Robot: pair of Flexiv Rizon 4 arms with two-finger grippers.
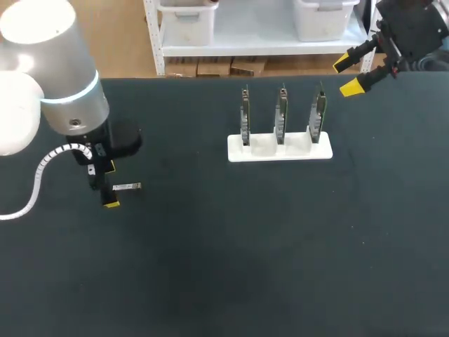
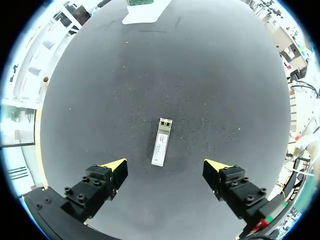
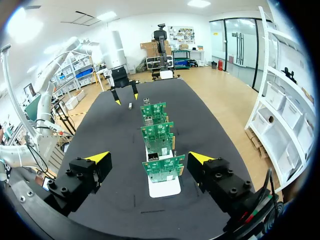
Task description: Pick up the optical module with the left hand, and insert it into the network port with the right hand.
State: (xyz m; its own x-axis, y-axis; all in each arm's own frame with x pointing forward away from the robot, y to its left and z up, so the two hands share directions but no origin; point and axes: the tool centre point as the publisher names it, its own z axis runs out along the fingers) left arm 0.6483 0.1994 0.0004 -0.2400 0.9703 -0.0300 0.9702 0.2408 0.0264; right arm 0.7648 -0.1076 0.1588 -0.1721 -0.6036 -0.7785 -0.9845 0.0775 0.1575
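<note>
The optical module (image 2: 161, 141) lies flat on the black tabletop (image 2: 225, 75), just ahead of my left claw (image 2: 166, 166), which hangs wide open. My right claw (image 3: 150, 158), also wide, faces the white stand (image 3: 164, 187) of three upright cards (image 3: 163, 167). I can make out their ports.

Our left arm (image 1: 56, 77) wears a rounded silver-and-white shell with a pale glowing ring and a white ribbed cable (image 1: 41, 168), and our left gripper (image 2: 165, 164) and right gripper (image 3: 149, 157) share black, screw-studded fingers (image 2: 90, 192) tipped bright yellow.
</note>
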